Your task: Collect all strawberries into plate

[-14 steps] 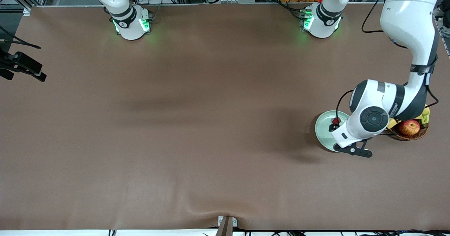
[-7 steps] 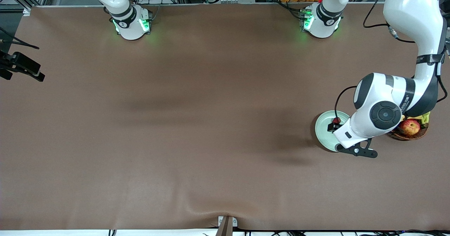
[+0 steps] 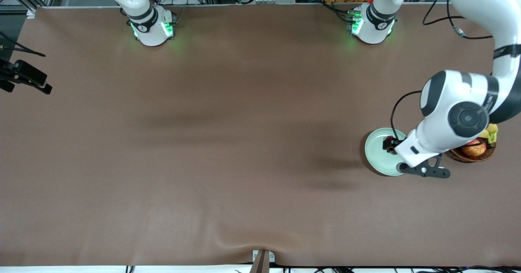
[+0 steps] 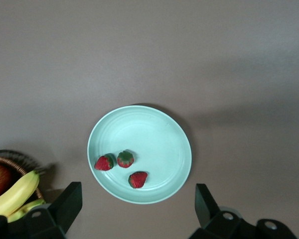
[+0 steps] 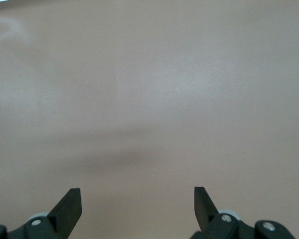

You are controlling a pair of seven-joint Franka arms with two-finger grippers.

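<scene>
Since all three strawberries already lie in the plate, little is left to spoil; the risk I see is the left gripper, hanging over the plate's edge with jaws wide and empty, dipping and knocking a berry out or nudging the plate. Just beside the plate, toward the left arm's end, the basket with apple and banana is half hidden under the arm. The right gripper, open and empty, waits over bare table.
</scene>
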